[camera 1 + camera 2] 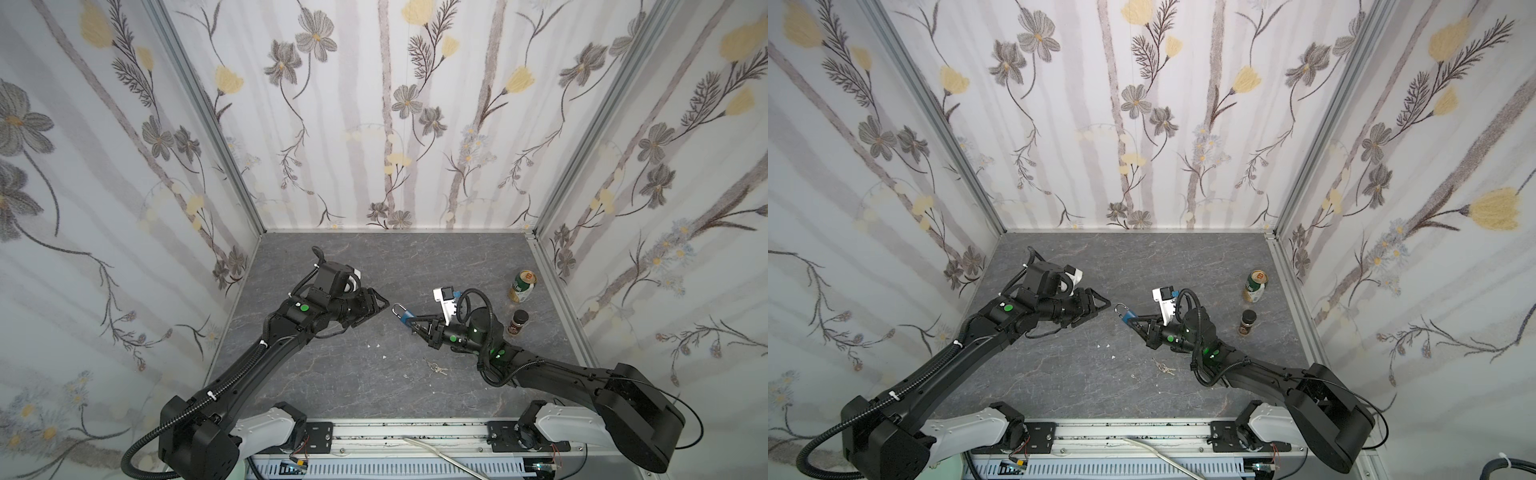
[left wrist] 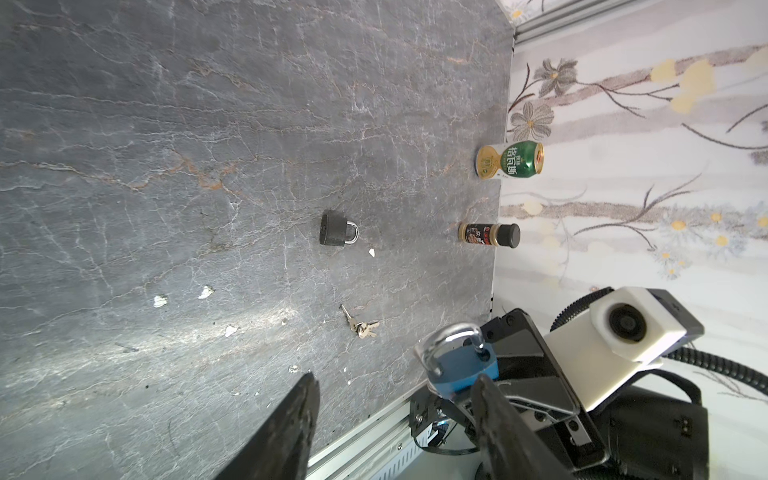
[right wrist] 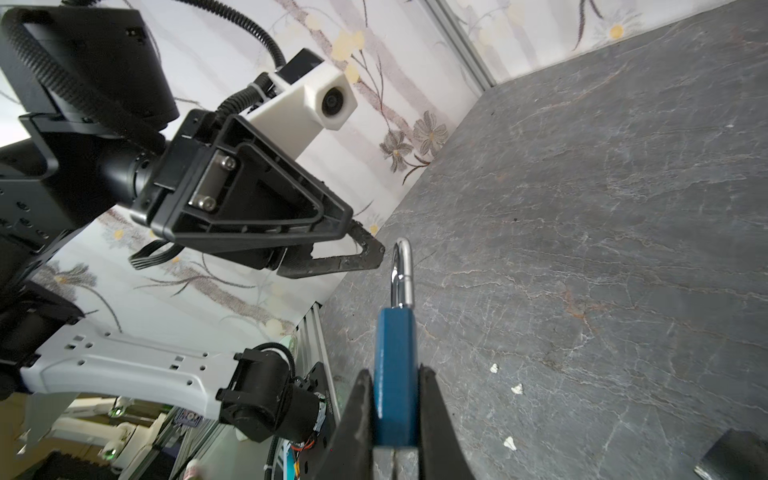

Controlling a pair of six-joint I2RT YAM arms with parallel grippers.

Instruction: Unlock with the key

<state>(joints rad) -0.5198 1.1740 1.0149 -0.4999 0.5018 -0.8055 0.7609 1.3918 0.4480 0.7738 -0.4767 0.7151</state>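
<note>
The right tool (image 3: 395, 376) grasps the blue lock (image 3: 395, 332), the left tool (image 2: 395, 379) is released and empty, and the flat keys (image 1: 435, 368) at five o'clock of it may slip when pinched.

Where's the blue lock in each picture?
In a top view: blue lock, just right of centre.
In a top view: lock just left of centre.
Left wrist: lock beside the white camera.
Right wrist: lock up close.
Landmark: the right pincer grips it in every view.
</note>
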